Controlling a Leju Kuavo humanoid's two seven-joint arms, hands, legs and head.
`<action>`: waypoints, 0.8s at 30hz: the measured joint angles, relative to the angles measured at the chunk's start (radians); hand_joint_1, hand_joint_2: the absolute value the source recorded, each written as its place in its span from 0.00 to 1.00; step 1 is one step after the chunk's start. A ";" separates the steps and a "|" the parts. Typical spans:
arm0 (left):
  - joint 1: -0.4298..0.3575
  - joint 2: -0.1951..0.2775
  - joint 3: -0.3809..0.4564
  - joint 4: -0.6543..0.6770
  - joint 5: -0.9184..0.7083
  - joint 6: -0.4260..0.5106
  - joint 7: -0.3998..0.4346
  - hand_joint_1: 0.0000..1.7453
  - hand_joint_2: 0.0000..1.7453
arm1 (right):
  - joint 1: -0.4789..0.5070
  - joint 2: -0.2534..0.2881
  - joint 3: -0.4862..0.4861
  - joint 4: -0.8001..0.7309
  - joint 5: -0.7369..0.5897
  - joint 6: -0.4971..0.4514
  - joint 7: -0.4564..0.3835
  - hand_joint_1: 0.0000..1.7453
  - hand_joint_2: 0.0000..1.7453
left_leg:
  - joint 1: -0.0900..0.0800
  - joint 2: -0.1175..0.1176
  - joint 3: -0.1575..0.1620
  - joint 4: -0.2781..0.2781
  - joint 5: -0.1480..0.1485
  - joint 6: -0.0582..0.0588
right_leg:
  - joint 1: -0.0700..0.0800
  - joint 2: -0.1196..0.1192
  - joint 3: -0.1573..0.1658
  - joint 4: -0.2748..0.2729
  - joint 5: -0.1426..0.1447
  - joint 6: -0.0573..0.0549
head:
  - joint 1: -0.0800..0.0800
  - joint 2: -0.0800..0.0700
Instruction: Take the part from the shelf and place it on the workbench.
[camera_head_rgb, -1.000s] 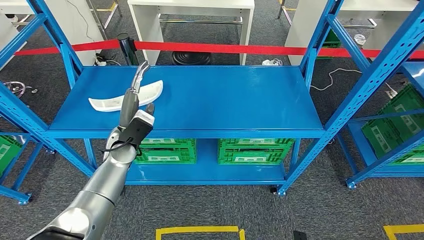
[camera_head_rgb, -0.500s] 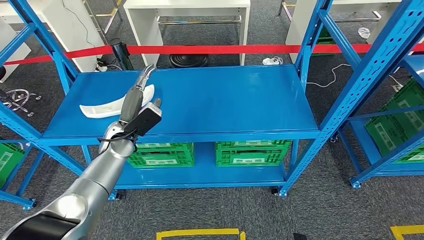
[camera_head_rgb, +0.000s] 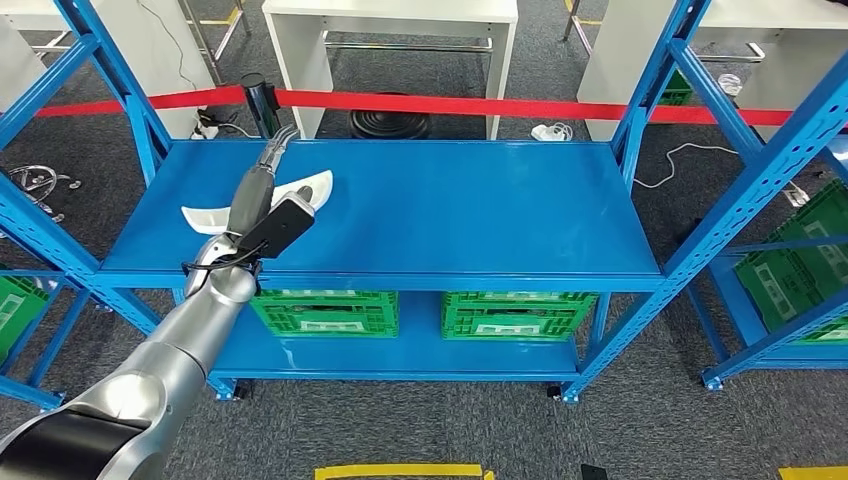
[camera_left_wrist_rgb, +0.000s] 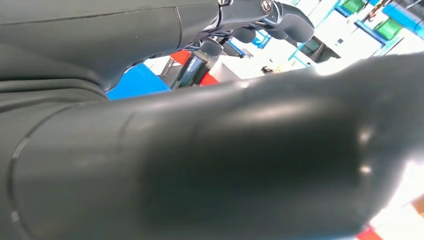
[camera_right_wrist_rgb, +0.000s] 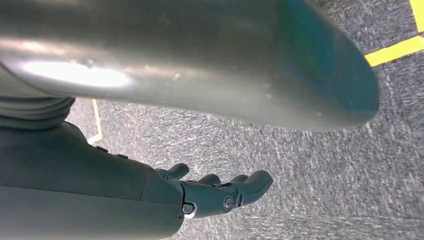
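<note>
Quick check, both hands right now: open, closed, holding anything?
Left hand: open, fingers stretched out over the white part on the shelf, not gripping it.
Right hand: open, holding nothing.

green crates (camera_head_rgb: 325, 311), red tape (camera_head_rgb: 480, 101), white table (camera_head_rgb: 390, 12)

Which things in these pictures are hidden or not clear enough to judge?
- Head view: the left robot hand covers the middle of the white part on the shelf; contact cannot be told.
- Left wrist view: the blurred thumb blocks the part.
- Right wrist view: the right robot hand hangs over the carpet, fingers partly hidden.
</note>
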 joint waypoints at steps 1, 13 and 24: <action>0.000 0.000 0.000 0.003 -0.001 0.000 0.001 0.00 0.00 | 0.001 0.000 0.000 0.000 0.000 0.000 0.000 0.00 0.00 | 0.000 -0.001 0.002 0.003 -0.004 -0.001 | 0.000 0.000 -0.004 -0.009 0.022 0.000 | 0.000 0.000; -0.006 0.019 0.000 0.014 -0.009 0.010 0.004 0.00 0.00 | 0.000 -0.003 0.000 0.000 0.013 0.008 0.008 0.00 0.00 | -0.001 -0.002 -0.072 0.188 -0.113 -0.063 | -0.003 0.001 0.126 -0.269 0.122 -0.058 | -0.007 0.000; -0.008 0.038 0.000 0.020 -0.018 0.002 0.006 0.00 0.00 | -0.001 -0.001 0.000 0.000 0.017 0.016 0.012 0.00 0.00 | -0.005 0.000 -0.021 0.004 0.016 -0.029 | 0.001 0.002 0.163 -0.275 0.091 -0.025 | -0.006 0.000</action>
